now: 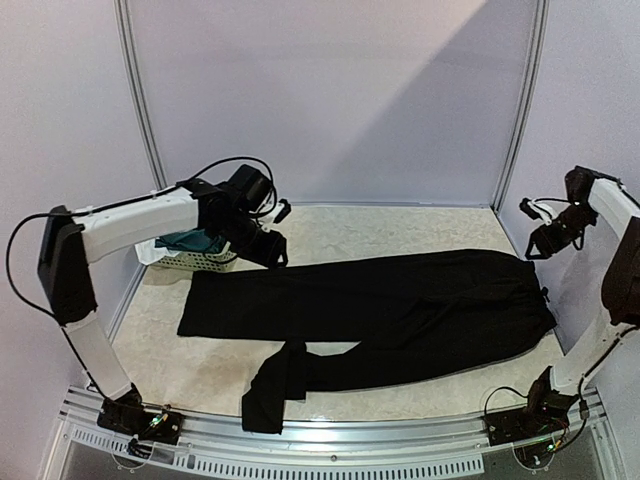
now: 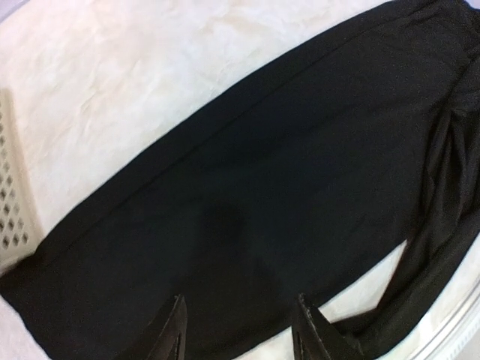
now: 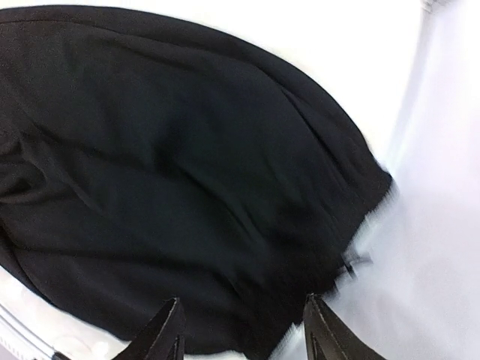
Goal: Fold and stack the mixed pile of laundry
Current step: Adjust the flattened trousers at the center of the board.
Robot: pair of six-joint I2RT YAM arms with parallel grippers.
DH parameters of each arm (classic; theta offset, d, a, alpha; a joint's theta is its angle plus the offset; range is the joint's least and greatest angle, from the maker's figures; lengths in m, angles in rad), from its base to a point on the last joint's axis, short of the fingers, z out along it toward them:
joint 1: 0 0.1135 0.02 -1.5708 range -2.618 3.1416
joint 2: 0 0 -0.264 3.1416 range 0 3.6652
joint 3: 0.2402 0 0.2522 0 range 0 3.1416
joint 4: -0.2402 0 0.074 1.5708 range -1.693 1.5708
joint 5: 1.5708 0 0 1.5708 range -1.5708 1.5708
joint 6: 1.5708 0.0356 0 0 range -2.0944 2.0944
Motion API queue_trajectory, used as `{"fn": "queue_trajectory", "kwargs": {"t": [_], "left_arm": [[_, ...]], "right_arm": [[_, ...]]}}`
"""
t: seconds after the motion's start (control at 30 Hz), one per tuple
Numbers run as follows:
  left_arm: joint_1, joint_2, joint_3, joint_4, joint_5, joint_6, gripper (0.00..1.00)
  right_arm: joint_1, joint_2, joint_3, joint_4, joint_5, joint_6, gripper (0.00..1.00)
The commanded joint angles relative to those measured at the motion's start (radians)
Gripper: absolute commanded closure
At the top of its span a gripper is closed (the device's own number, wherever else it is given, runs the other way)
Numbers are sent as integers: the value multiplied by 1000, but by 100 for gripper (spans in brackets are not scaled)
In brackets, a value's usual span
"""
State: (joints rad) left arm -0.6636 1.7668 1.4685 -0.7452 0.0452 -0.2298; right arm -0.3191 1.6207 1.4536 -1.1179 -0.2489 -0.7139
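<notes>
The long black trousers (image 1: 400, 300) lie spread across the table, waist to the right. One leg reaches left and the nearer leg is doubled over at its end (image 1: 268, 395). My left gripper (image 1: 275, 255) hovers open above the far leg (image 2: 262, 187), nothing between its fingers (image 2: 177, 319). My right gripper (image 1: 535, 245) hangs open above the waist end (image 3: 187, 150), also empty. Dark teal-green shorts (image 1: 195, 241) sit in the pale perforated basket (image 1: 205, 262), with a bit of white cloth (image 1: 150, 253) at its left end.
The basket (image 2: 11, 202) stands at the back left, close to the trouser leg end and under the left arm. Pale walls with metal poles (image 1: 140, 100) enclose the table. A metal rail (image 1: 330, 440) runs along the near edge between the arm bases.
</notes>
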Motion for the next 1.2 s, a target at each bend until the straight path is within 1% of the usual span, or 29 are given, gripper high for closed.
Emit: {"fn": "queue_trajectory", "kwargs": {"t": [0.0, 0.1, 0.23, 0.33, 0.4, 0.53, 0.67, 0.8, 0.9, 0.97, 1.0, 1.03, 1.07, 1.13, 1.17], "left_arm": [[-37, 126, 120, 10, 49, -18, 54], [-125, 151, 161, 22, 111, 15, 54], [-323, 117, 103, 11, 191, 148, 53], [-449, 63, 9, 37, 182, 189, 50], [-511, 52, -33, 75, 142, 190, 48], [-583, 126, -1, 119, 86, 241, 47], [-623, 286, 140, 66, -31, 363, 47], [-627, 384, 229, 42, -81, 433, 46], [-621, 430, 262, 30, -80, 451, 47], [-618, 448, 267, 31, -65, 441, 50], [-617, 454, 269, 31, -61, 437, 53], [-617, 458, 269, 30, -56, 431, 58], [-618, 460, 267, 30, -53, 427, 66], [-620, 454, 261, 29, -53, 412, 87], [-624, 446, 259, 25, -29, 407, 94]], "right_arm": [[130, 136, 96, 43, -37, 100, 47], [190, 247, 181, 37, -45, 125, 50], [248, 330, 219, 55, -46, 141, 50], [262, 348, 206, 73, -58, 144, 50], [262, 351, 191, 85, -61, 146, 50], [262, 344, 145, 106, -62, 143, 50], [262, 321, 110, 102, -70, 145, 49], [262, 279, 76, 96, -79, 141, 49], [262, 236, 32, 84, -94, 133, 49], [262, 208, -10, 80, -101, 122, 49], [262, 183, -38, 85, -96, 111, 49], [262, 169, -65, 93, -86, 104, 49], [262, 151, -91, 103, -75, 95, 49], [262, 125, -131, 118, -58, 81, 49], [262, 118, -146, 120, -55, 77, 49]]}}
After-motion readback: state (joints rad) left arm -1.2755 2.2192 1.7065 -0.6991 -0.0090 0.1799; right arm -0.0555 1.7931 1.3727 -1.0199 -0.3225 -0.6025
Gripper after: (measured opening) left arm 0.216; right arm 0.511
